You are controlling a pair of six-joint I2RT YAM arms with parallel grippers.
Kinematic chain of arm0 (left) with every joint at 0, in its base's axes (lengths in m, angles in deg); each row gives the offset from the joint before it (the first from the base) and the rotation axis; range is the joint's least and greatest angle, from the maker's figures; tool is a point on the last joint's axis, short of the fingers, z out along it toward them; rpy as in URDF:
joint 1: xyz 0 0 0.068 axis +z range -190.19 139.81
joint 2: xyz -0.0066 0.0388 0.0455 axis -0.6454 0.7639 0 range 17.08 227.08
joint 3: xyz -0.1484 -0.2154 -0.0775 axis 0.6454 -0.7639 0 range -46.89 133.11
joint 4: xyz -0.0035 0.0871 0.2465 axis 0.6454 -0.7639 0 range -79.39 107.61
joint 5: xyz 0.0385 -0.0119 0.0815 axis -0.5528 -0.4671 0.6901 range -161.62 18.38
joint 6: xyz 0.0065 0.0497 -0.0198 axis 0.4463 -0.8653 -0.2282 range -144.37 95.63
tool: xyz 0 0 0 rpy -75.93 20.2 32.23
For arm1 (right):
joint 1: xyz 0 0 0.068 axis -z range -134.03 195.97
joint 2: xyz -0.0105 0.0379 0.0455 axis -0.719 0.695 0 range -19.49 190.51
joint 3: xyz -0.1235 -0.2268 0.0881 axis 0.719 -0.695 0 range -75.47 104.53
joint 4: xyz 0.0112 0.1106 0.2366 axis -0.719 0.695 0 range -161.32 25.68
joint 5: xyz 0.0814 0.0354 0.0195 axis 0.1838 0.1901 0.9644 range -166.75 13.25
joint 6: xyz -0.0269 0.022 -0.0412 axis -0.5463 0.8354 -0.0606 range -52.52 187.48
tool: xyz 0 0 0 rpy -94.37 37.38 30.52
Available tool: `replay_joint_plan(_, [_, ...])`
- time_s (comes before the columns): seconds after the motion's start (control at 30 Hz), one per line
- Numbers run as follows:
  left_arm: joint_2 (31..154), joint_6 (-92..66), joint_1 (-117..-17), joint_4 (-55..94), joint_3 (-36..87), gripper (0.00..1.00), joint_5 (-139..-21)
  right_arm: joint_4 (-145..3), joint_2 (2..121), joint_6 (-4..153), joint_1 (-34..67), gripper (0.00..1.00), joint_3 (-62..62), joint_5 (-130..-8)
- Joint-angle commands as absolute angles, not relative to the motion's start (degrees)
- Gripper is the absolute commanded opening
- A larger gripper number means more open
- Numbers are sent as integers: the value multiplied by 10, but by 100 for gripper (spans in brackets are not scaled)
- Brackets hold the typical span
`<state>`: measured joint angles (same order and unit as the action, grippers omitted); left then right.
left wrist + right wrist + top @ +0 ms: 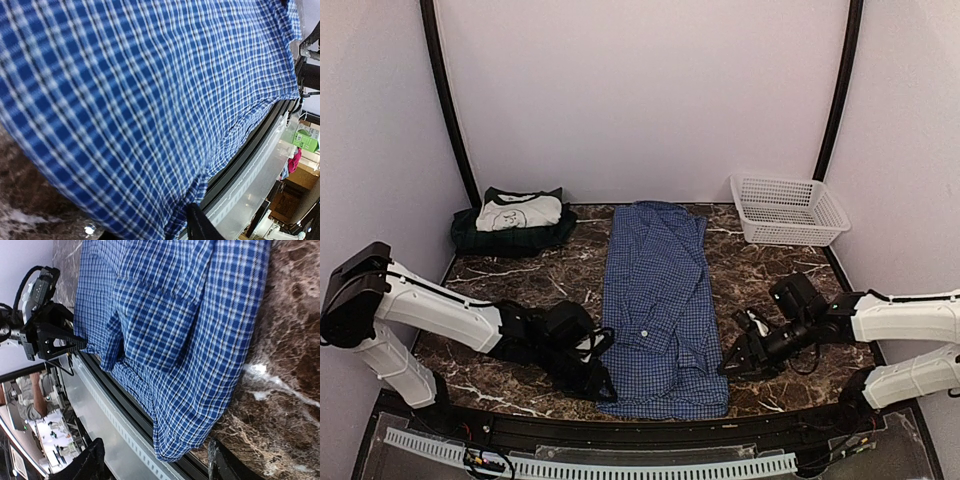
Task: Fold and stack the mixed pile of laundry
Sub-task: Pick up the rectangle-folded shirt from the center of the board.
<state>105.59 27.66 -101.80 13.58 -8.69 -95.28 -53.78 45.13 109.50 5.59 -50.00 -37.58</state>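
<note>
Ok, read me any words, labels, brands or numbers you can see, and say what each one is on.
Nothing here can be read.
White garment: dark round print on it, too small to read.
Green box in the background, left wrist view: markings too blurred to read.
Blue check shirt: no label showing.

Blue-check shirt (658,305) flat, long strip, centre; white-green folded stack (515,220) far-left.

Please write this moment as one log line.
shirt: laid lengthwise | left fingers: at near-left corner, state unclear | right fingers: open, astride near-right corner | folded stack: far-left
</note>
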Motion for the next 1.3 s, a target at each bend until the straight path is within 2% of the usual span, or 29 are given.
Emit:
replay_joint_plan(0.0, [1068, 274, -1054, 68, -90, 35, -926, -609, 454, 1140, 25, 63, -526, -363])
replay_joint_plan(0.17, [1019, 305, -1058, 115, -143, 43, -940, -620, 457, 1152, 1, 55, -544, -369])
replay_joint_plan(0.3, [982, 318, -1058, 139, -159, 45, -931, -650, 475, 1162, -3, 53, -558, -367])
replay_joint_plan(0.47, [970, 329, -1052, 157, -159, 50, -912, -671, 499, 1171, -5, 59, -565, -377])
replay_joint_plan(0.57, [958, 341, -1047, 193, -176, 54, -922, -671, 498, 1174, -5, 74, -569, -383])
replay_joint_plan(0.73, [908, 339, -1040, 248, -199, 72, -937, -654, 492, 1174, -5, 77, -566, -383])
replay_joint_plan(0.8, [907, 339, -1030, 237, -198, 74, -934, -634, 484, 1173, -5, 78, -566, -404])
replay_joint_plan(0.9, [929, 351, -1009, 268, -204, 70, -957, -636, 505, 1163, 3, 75, -554, -428])
replay_joint_plan(1.1, [1005, 343, -1002, 313, -182, 51, -989, -718, 594, 1171, 1, 60, -541, -399])
replay_joint_plan(1.27, [1029, 355, -1002, 335, -196, 35, -995, -719, 578, 1182, -9, 39, -544, -399])
